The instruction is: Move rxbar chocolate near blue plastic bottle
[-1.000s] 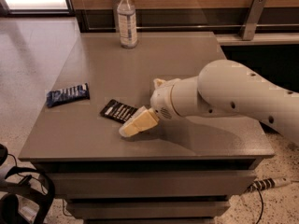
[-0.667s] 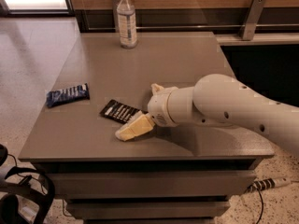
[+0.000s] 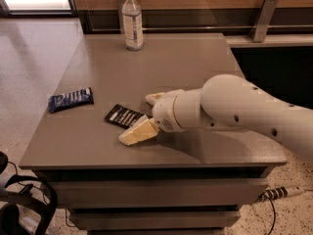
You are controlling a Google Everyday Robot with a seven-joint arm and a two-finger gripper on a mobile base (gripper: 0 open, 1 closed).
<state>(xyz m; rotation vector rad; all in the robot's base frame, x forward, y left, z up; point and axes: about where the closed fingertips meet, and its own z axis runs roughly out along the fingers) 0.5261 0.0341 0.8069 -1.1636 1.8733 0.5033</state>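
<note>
The rxbar chocolate (image 3: 122, 115), a flat black wrapper with white lettering, lies on the grey table (image 3: 176, 62) left of centre near the front. My gripper (image 3: 135, 120) is open and low over the bar's right end. One cream finger (image 3: 138, 132) is in front of the bar and the other finger (image 3: 161, 96) is behind it. The blue plastic bottle (image 3: 132, 21), clear with a white cap and a pale label, stands upright at the table's back edge, far from the bar.
A dark blue wrapper with white print (image 3: 71, 99) lies near the table's left edge. My white arm (image 3: 244, 109) reaches in from the right over the front of the table. A wood-panelled wall runs behind the table; black cables (image 3: 19, 199) hang at lower left.
My arm has pushed left and lower toward the black bar, so the fingers now stand on either side of its right end. The bar, the blue wrapper and the bottle have not moved.
</note>
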